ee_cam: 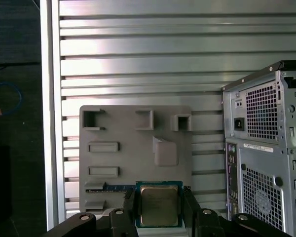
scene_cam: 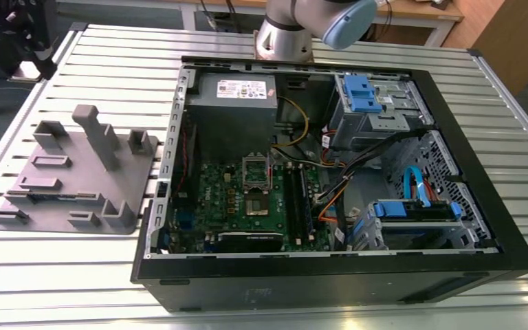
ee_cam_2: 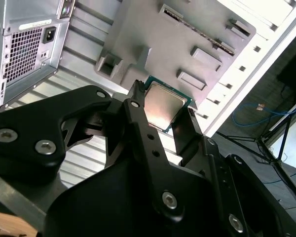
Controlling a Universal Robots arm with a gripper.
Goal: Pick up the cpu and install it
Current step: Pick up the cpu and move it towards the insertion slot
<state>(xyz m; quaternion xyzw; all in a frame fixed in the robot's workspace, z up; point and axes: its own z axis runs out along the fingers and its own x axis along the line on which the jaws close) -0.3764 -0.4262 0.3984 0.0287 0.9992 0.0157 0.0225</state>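
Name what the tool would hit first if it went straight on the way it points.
Probably the tray. In the first wrist view the tool, shut on the cpu, points straight at it, cpu leading; how far off it lies is unclear.

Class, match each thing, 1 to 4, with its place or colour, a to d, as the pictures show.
1 cpu
2 grey tray
3 computer case
4 drive bracket

a blue
b on the slatted table, at the exterior view's left of the case
c held in the gripper
d black, open, green board inside

Pairs: 1-c, 2-b, 3-d, 4-a.
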